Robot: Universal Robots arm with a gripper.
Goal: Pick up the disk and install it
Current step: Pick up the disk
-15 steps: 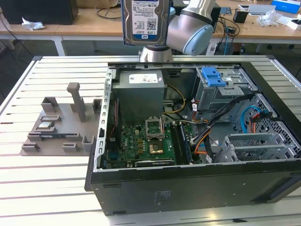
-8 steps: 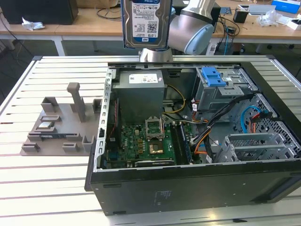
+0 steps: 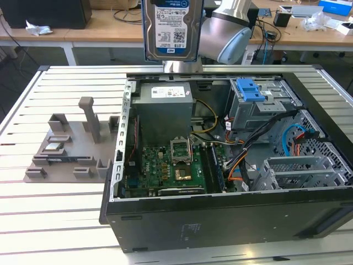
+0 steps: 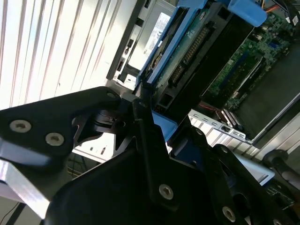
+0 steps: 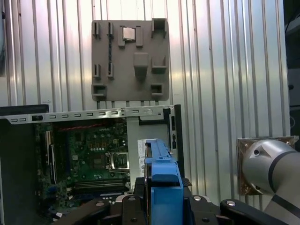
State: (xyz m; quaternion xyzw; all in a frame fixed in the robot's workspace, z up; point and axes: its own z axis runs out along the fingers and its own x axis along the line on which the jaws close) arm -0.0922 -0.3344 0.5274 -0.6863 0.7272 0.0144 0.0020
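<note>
The disk [image 3: 170, 27] hangs upright, high above the back of the open computer case, its white and blue label facing the exterior camera. In the first wrist view the disk [image 5: 161, 171] is seen edge-on with its blue side rail uppermost, clamped between the black fingers of my gripper [image 5: 161, 208]. The second wrist view looks along the disk [image 4: 187, 51] from behind the gripper [image 4: 161, 129], with the motherboard far beneath. The gripper is shut on the disk. The grey arm [image 3: 226, 33] sits just behind the disk.
The computer case [image 3: 220, 221] lies open on a slatted metal table. Inside are a grey power supply [image 3: 164, 105], a motherboard [image 3: 171, 165], a blue latch on a metal cage [image 3: 251, 91] and a drive cage [image 3: 300, 171]. A grey fixture plate [image 3: 71, 149] lies on the exterior view's left.
</note>
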